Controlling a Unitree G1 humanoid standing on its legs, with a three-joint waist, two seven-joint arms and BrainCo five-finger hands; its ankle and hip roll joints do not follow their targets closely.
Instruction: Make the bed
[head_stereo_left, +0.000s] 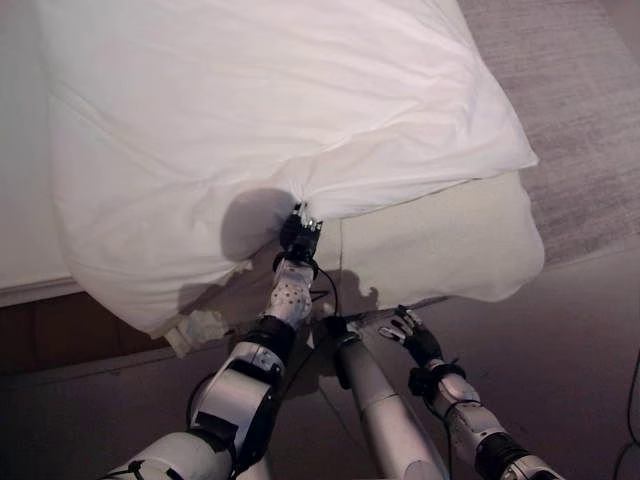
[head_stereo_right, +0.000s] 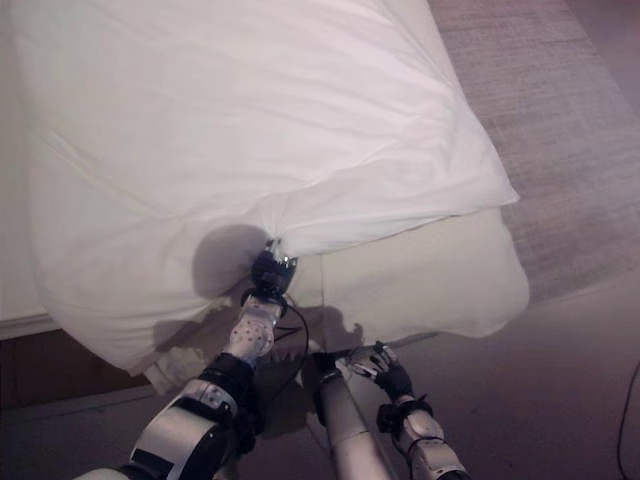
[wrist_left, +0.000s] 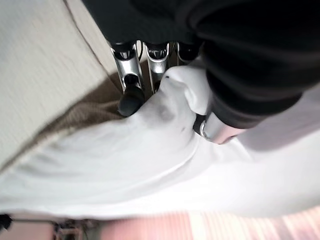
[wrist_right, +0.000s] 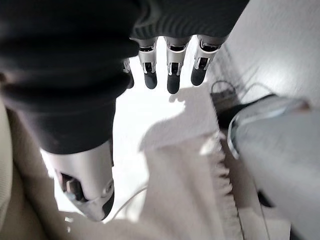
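A white duvet (head_stereo_left: 260, 110) lies rumpled over the bed, its near edge bunched into a point. My left hand (head_stereo_left: 299, 238) is raised to that point, and in the left wrist view the fingers (wrist_left: 131, 95) and thumb pinch the white cloth (wrist_left: 165, 145), so it is shut on the duvet. Right of the bunched edge the cream mattress corner (head_stereo_left: 450, 245) lies bare. Lower down, my right hand (head_stereo_left: 412, 338) hangs by the bed's foot near the floor, fingers (wrist_right: 172, 75) straight and holding nothing.
A grey rug (head_stereo_left: 575, 120) covers the floor to the right of the bed. The dark wooden bed base (head_stereo_left: 60, 330) runs along the lower left. A crumpled scrap of white cloth (head_stereo_left: 200, 328) hangs below the duvet's edge.
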